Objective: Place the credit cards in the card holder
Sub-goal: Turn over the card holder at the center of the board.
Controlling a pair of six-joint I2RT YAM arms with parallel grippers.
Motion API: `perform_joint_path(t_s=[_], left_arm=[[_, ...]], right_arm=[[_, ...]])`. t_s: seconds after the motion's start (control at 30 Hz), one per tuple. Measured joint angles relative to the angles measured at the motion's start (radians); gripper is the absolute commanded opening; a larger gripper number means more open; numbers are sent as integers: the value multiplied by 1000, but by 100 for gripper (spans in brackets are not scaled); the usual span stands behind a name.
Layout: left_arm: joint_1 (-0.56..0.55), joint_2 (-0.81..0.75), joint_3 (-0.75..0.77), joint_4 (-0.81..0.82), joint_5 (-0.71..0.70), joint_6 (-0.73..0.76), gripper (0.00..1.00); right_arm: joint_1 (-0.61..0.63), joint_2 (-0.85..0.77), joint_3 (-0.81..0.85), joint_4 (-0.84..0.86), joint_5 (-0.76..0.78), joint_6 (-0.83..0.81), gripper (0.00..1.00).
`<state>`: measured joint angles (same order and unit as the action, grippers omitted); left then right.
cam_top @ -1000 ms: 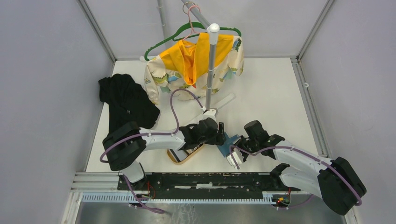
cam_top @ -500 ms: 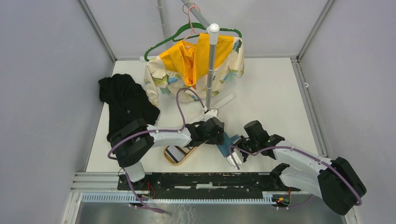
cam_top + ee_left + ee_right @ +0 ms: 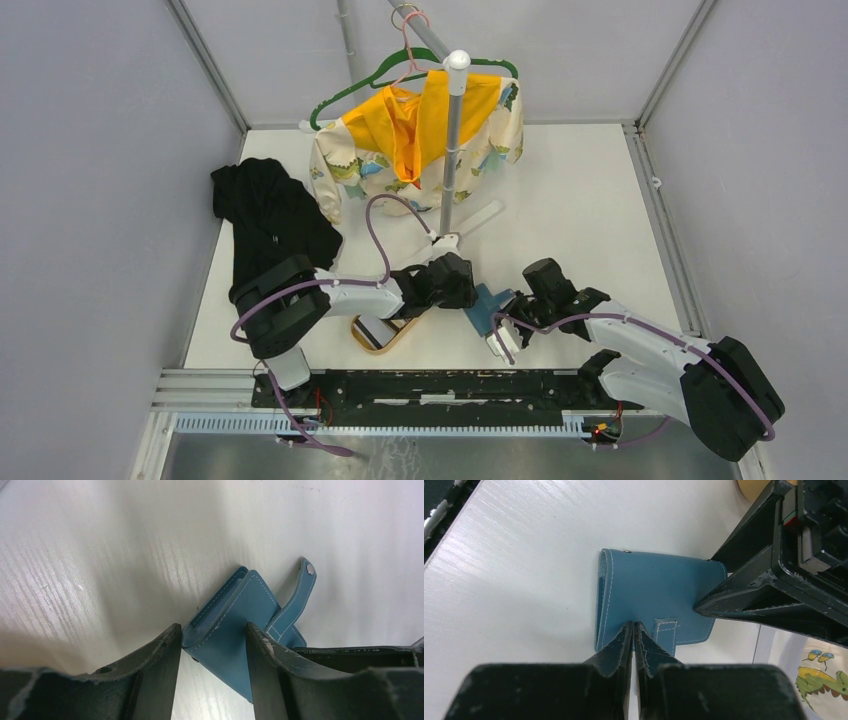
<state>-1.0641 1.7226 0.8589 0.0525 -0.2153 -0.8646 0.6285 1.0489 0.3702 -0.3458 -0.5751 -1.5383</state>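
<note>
Card holder (image 3: 659, 590) lies folded on the bench (image 3: 514, 570), right btwn the two hands. Right hand (image 3: 633, 627): fingers pressed together over the holder's near edge, just beside the stitched root of the strap. It looks to be pinching the top flap, tho the leather inside the pinch is hidden. Left hand (image 3: 212, 629): fingers spread, one each side of the holder's opposite corner, not closed on it. Can't tell if they touch the leather. In the left wrist view the layers part a little at the end by that hand, & the strap (image 3: 300, 587) w/ its snap (image 3: 310, 569) sticks out loose past the hand's right finger.

Credit cards (image 3: 377, 328) are in neither hand. They sit in the tan tray (image 3: 392, 343) under the left forearm, behind the left hand & apart from the right.

Step, as I judge it: getting the holder open & steady. No card looks to be in yet, so it's early in the task. Next move prob. needs the left hand to close on the lower layer while the right lifts the flap so the pocket gapes. Then one hand must let go & fetch a card from the tray. Thin leather, small pinch: it could slip, or the whole holder could lift instead of opening.
</note>
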Motion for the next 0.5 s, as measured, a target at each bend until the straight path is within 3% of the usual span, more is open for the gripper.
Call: perform_joint_path(t_s=[0.13,0.43,0.5], left_arm=[[5,-7,-39,73,0,-32,46],[10,-10,-68,136,4,-61,3],[10,-13,-68,141,6,-61,2]], right_arm=[[0,0,2,-8,0,-4,10],[-2,0,9,-22,13,-7,11],[-3,-1,11,-25,18,-7,12]])
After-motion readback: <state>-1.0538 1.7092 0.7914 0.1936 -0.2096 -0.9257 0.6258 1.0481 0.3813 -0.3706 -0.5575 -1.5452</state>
